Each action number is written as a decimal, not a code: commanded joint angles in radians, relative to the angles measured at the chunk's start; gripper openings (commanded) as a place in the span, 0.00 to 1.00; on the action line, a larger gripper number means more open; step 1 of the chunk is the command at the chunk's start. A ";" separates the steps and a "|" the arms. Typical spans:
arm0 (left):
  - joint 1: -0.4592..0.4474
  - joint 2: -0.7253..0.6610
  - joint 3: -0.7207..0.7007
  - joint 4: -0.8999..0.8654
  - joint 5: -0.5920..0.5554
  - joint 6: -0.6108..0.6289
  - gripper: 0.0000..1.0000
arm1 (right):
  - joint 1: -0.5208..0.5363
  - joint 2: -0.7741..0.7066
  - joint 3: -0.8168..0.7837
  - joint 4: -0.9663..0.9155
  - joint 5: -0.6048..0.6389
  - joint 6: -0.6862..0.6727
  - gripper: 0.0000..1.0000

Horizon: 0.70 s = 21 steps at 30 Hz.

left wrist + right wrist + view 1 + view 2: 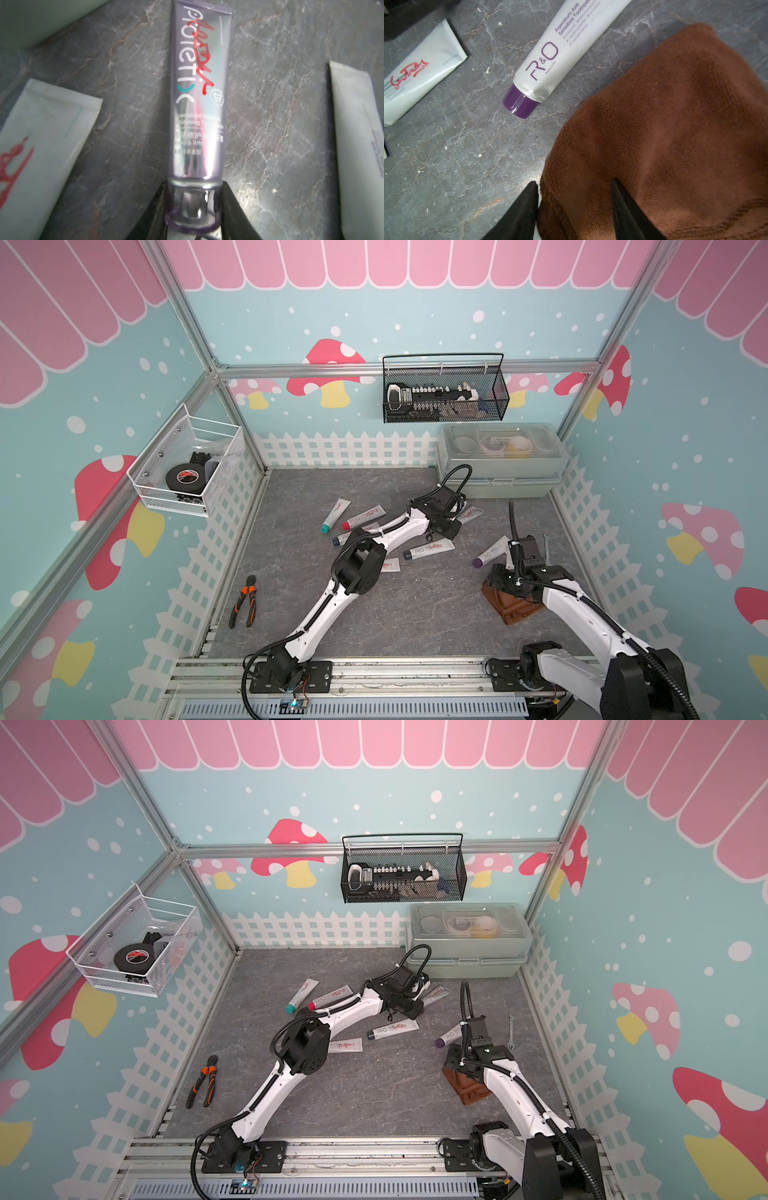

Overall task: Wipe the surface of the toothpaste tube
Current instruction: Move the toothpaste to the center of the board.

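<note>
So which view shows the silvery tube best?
Left wrist: the silvery tube fills the frame, red scribble clear, cap between the left gripper's jaws. In both top views the arm hides all but its flat end. Right wrist misses it.

The grey marbled tabletop carries scattered toothpaste tubes, among them a silver tube and a purple-capped tube. Pliers lie near its left edge. A brown cloth and a wrench lie toward the right, with a lidded plastic box in the far corner.
</note>
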 commanded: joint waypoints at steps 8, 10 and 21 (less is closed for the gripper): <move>-0.016 -0.123 -0.139 0.052 -0.001 -0.007 0.23 | -0.002 -0.017 -0.017 0.004 -0.007 -0.009 0.55; -0.019 -0.183 -0.215 0.093 0.024 -0.018 0.23 | -0.003 -0.016 -0.018 0.007 -0.006 -0.009 0.55; -0.074 -0.483 -0.668 0.311 0.043 -0.085 0.24 | -0.003 0.021 -0.022 0.029 -0.013 -0.010 0.54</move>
